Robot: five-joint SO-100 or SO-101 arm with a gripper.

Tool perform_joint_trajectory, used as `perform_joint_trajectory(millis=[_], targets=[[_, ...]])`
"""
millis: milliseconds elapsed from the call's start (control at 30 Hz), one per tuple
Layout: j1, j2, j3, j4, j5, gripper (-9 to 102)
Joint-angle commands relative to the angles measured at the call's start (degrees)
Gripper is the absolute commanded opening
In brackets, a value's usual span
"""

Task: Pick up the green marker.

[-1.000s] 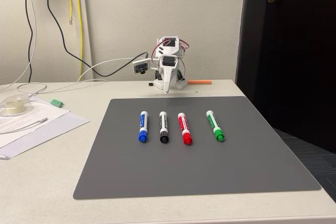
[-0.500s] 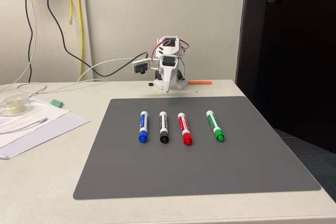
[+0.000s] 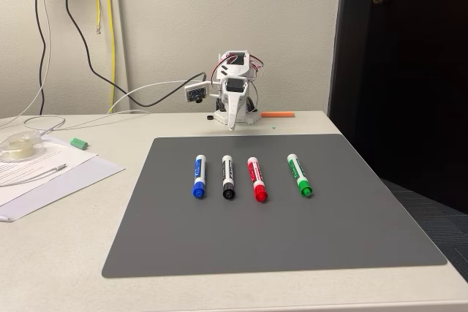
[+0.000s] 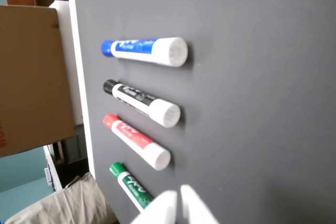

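The green marker lies on the grey mat, the rightmost of a row in the fixed view, its green cap toward the camera. In the wrist view the green marker sits at the bottom, its white end hidden behind a white finger. The white arm stands folded at the back of the table with my gripper pointing down behind the mat's far edge, well away from the marker. In the wrist view my gripper has its two white fingers together with nothing between them.
A red marker, a black marker and a blue marker lie left of the green one. Papers, a tape roll and a small light-green piece lie at the left. An orange stick lies behind the mat.
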Motion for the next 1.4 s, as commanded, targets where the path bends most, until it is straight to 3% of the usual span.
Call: perform_joint_trajectory(millis=[0, 233, 500, 700, 1033, 1167, 1367], targets=[[0.2, 0.4, -0.3, -0.1, -0.3, 0], [0.2, 0.4, -0.3, -1.1, 0.0, 1], [0.1, -0.5, -0.3, -14.9, -9.0, 2], [-0.3, -23.6, -7.7, -31.6, 1.2, 3], [0.4, -53.7, -32.3, -33.2, 1.7, 1], [2.1, -60.4, -38.3, -32.3, -4.9, 1], [4.9, -66.2, -45.5, -27.8, -30.2, 2]])
